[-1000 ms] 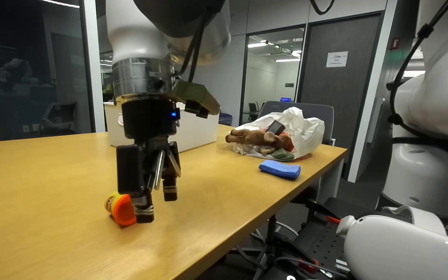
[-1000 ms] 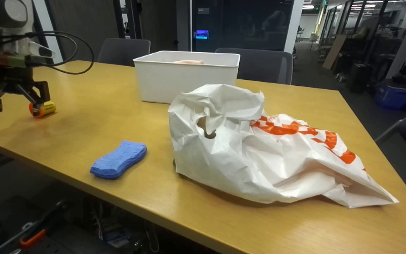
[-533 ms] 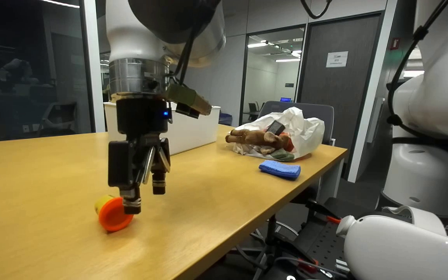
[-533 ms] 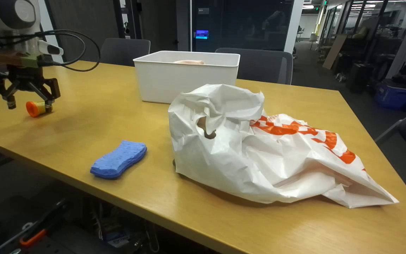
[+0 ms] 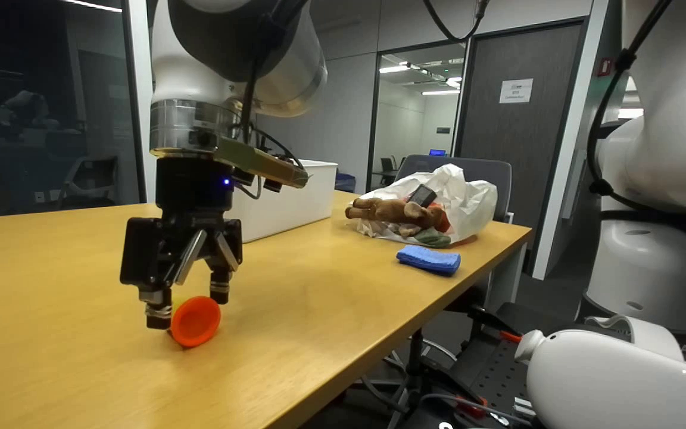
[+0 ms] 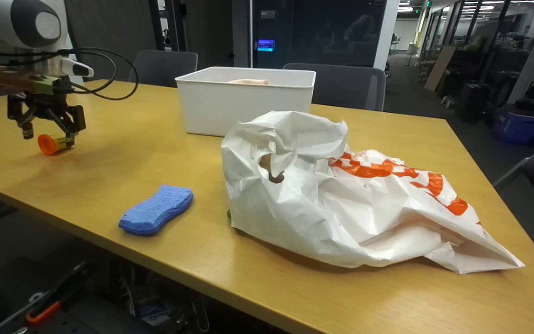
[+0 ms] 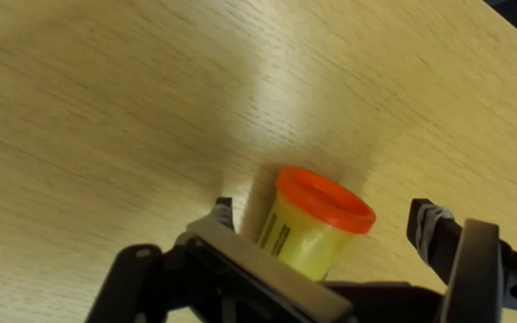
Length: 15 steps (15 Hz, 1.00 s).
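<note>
A yellow can with an orange lid (image 5: 196,322) lies on its side on the wooden table, seen in both exterior views. My gripper (image 5: 189,304) points down over it with its jaws wide apart. In the wrist view the yellow can (image 7: 305,237) sits between the two fingers, nearer the left one, with a gap to the right finger (image 7: 429,226). Its lid faces up in that picture, and its bottom end is hidden behind the gripper's linkage. I see no grip on it. In an exterior view one fingertip (image 6: 70,140) overlaps the can's rear part; whether they touch I cannot tell.
A white bin (image 6: 244,106) with something pale inside stands on the table. Nearby are a crumpled white plastic bag (image 6: 304,199), a brown plush toy (image 5: 390,210) lying against it, and a blue sponge (image 6: 155,211) close to the table's edge. Chairs stand behind the table.
The gripper has moved left in the first-listed exterior picture and turned, so its fingers now stand either side of the can. The can has shifted and turned slightly. The jaws have stayed open.
</note>
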Each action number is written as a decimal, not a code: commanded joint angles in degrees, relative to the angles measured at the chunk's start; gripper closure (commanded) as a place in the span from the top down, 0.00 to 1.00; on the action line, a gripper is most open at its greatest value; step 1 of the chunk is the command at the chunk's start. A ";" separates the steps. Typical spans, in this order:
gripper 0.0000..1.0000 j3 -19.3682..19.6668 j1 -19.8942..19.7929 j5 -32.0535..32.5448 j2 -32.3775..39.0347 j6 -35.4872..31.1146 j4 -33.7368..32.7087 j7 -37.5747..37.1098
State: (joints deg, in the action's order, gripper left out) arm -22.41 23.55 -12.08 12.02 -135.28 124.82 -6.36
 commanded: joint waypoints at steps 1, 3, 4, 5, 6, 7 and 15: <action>1.00 0.85 0.32 1.22 1.16 -2.88 -1.56 -3.77; 1.00 1.50 0.49 3.06 1.64 -4.26 -1.22 -5.12; 1.00 1.79 0.50 3.63 2.07 -4.61 -1.16 -5.81; 0.75 1.86 0.45 3.66 2.43 -4.66 -1.24 -6.16; 0.73 1.85 0.44 3.55 2.81 -4.53 -1.35 -6.23; 0.66 1.63 0.31 2.64 3.06 -3.95 -1.52 -6.05; 0.18 3.84 0.42 7.64 -3.52 -2.24 0.85 -10.83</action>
State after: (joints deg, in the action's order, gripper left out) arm -20.42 23.57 -8.68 14.07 -138.85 124.04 -13.10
